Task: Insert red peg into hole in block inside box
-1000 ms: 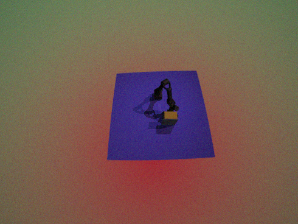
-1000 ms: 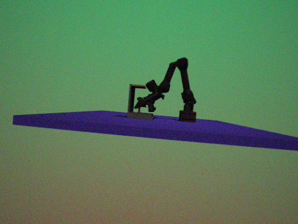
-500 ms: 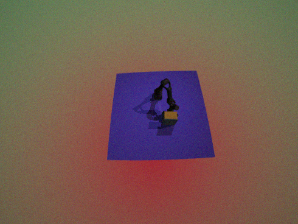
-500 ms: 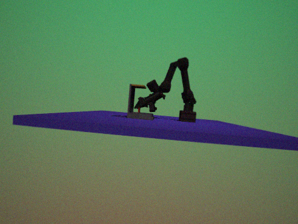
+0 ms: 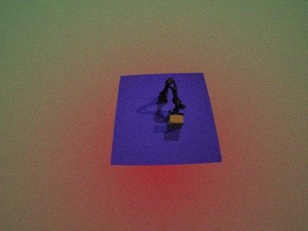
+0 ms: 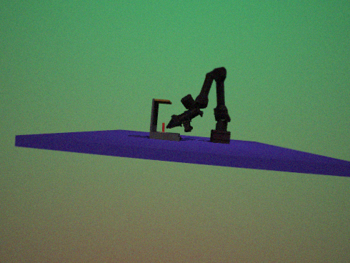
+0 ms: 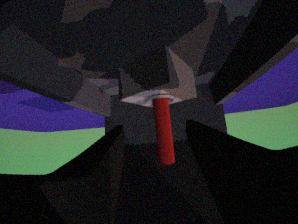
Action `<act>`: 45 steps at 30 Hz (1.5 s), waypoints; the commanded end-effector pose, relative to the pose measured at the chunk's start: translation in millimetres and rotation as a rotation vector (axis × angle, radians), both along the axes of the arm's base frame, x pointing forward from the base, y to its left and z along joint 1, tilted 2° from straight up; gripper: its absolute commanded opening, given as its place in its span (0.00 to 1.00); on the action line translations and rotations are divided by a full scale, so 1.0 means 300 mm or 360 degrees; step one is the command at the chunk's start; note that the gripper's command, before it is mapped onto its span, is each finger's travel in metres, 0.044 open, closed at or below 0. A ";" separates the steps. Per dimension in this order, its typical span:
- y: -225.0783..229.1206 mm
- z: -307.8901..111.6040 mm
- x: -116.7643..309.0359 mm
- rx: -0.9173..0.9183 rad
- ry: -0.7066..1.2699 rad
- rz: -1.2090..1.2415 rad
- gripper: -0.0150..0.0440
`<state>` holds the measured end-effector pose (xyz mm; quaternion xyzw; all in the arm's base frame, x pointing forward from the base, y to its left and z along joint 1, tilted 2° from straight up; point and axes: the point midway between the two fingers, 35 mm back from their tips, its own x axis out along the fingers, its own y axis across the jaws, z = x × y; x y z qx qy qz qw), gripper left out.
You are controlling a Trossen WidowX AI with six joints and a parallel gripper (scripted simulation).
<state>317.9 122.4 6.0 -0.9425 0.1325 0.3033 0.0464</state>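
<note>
The red peg point(image 6: 163, 127) point(image 7: 163, 132) stands nearly upright, its lower end in the hole of the grey block point(image 7: 183, 80). How deep it sits is hard to tell. My gripper point(image 6: 168, 127) is open. In the wrist view its dark fingertips are spread on either side of the peg, touching neither side. In the exterior view the tips are just in front of the peg, below roof height. The box shows its back wall point(image 6: 153, 116), low side point(image 6: 165, 136) and orange roof point(image 6: 163, 101) point(image 5: 176, 118). The top view does not show the peg.
The roof sticks out above the peg and the fingertips. The arm point(image 5: 176, 98) point(image 6: 220, 93) reaches in from the open front side, its base point(image 6: 220, 136) on the blue table point(image 5: 138, 147) point(image 6: 89, 143). The box's back wall is behind the peg.
</note>
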 end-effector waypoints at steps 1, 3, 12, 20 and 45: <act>0.001 -0.004 -0.059 -0.0003 0.0006 -0.0001 0.63; 0.001 -0.002 -0.068 -0.0003 0.0006 0.0000 0.67; 0.025 0.069 -0.120 0.0003 0.0018 -0.0003 1.00; 0.036 0.140 -0.176 0.0005 0.0023 -0.0005 1.00; 0.019 0.269 -0.289 0.0000 0.0016 0.0000 1.00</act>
